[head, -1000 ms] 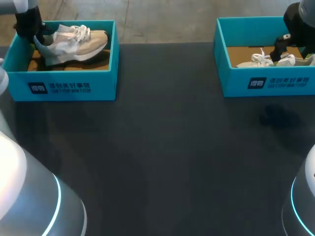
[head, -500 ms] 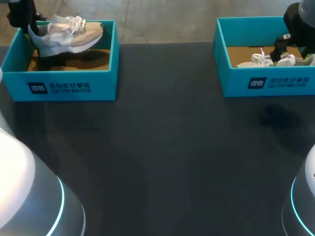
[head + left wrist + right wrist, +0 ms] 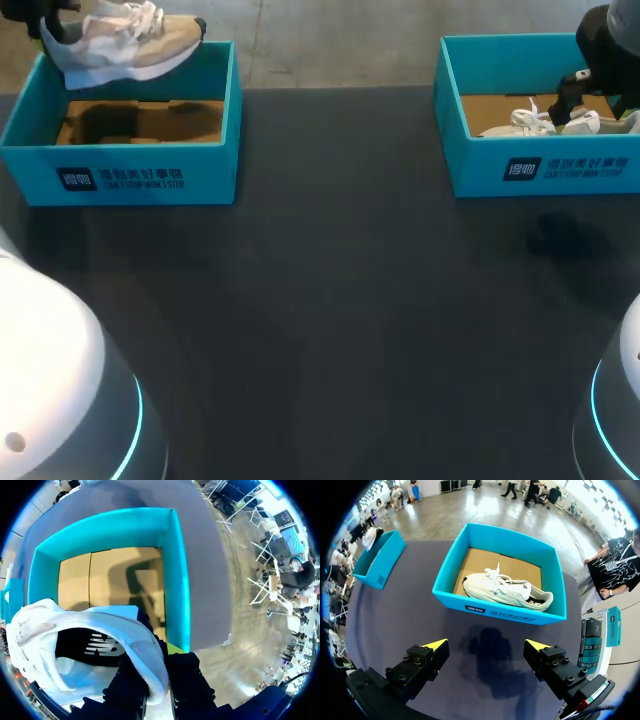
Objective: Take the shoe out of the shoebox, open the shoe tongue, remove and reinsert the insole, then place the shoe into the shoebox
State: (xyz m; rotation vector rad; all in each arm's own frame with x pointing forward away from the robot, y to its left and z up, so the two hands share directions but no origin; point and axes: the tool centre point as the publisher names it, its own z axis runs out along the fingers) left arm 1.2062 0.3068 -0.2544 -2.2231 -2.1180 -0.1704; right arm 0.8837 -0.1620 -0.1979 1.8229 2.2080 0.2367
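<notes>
A beige and white sneaker (image 3: pixel 125 42) hangs above the far side of the left teal shoebox (image 3: pixel 150 178), clear of its cardboard floor. My left gripper (image 3: pixel 45 22) holds it by the heel. In the left wrist view the gripper (image 3: pixel 157 675) is shut on the heel collar of the sneaker (image 3: pixel 100 645), with the emptied shoebox (image 3: pixel 177 580) below. A second white sneaker (image 3: pixel 507 592) lies on its side in the right teal shoebox (image 3: pixel 495 614). My right gripper (image 3: pixel 487 645) is open and empty, high over the table in front of that box.
The two open shoeboxes stand at the table's back left and back right, the right one (image 3: pixel 545 168) with the white sneaker (image 3: pixel 545 120) inside. Dark tabletop (image 3: pixel 330 300) stretches between and in front of them. My right arm (image 3: pixel 605 55) hangs over the table in front of the right box.
My left gripper has lifted the sneaker up out of the left shoebox and slightly back, leaving its floor bare. The right arm has stayed still.
</notes>
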